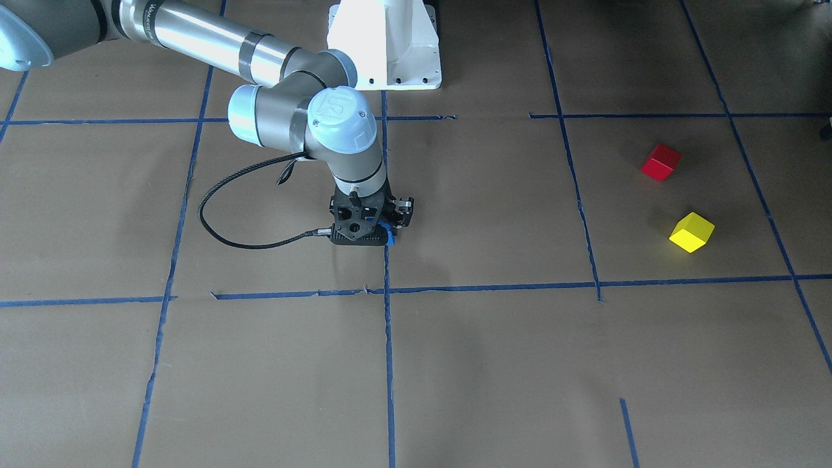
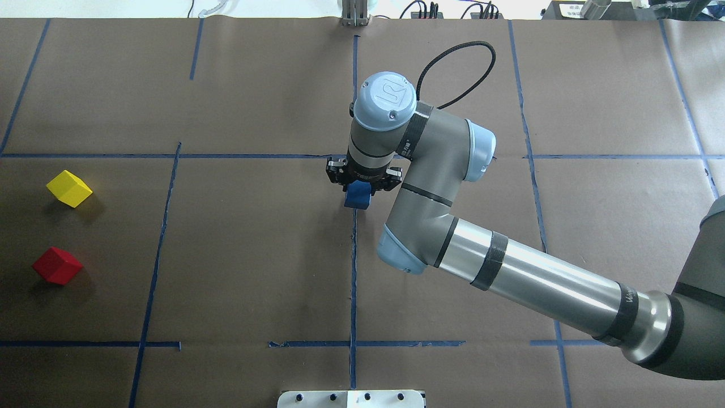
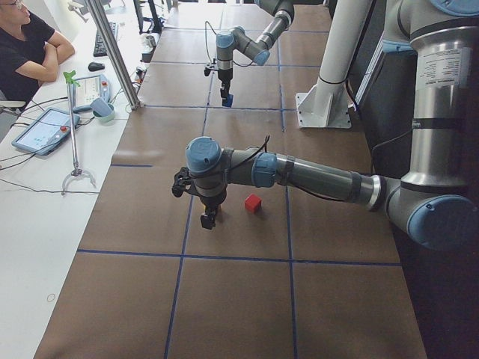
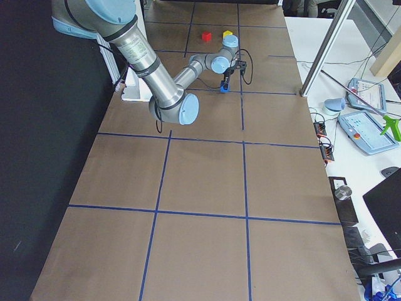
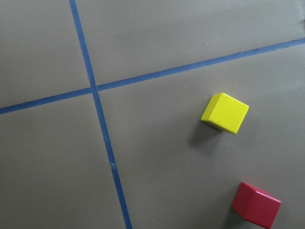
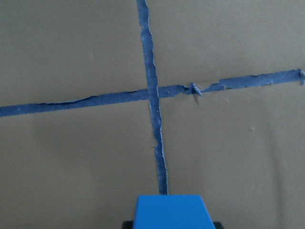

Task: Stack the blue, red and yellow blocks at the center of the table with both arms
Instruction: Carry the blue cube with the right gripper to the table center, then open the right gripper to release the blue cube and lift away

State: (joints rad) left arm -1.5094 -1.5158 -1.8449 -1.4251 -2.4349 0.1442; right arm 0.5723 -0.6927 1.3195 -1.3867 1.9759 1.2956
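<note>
The blue block (image 2: 357, 195) is between the fingers of my right gripper (image 2: 362, 184), which is shut on it and points straight down over a tape crossing near the table's middle. The right wrist view has the blue block (image 6: 174, 212) at its bottom edge, low over the paper; I cannot tell whether it touches. The red block (image 2: 57, 265) and the yellow block (image 2: 69, 188) lie apart from each other on the table (image 2: 255, 255), far out on my left side. My left gripper (image 3: 208, 219) hangs above that area; it is open.
The white pedestal base (image 1: 390, 45) stands at my edge of the table. A person (image 3: 30, 41) sits at a side bench with tablets and a metal post (image 3: 112, 52) beyond the far edge. Blue tape lines divide the brown paper into squares.
</note>
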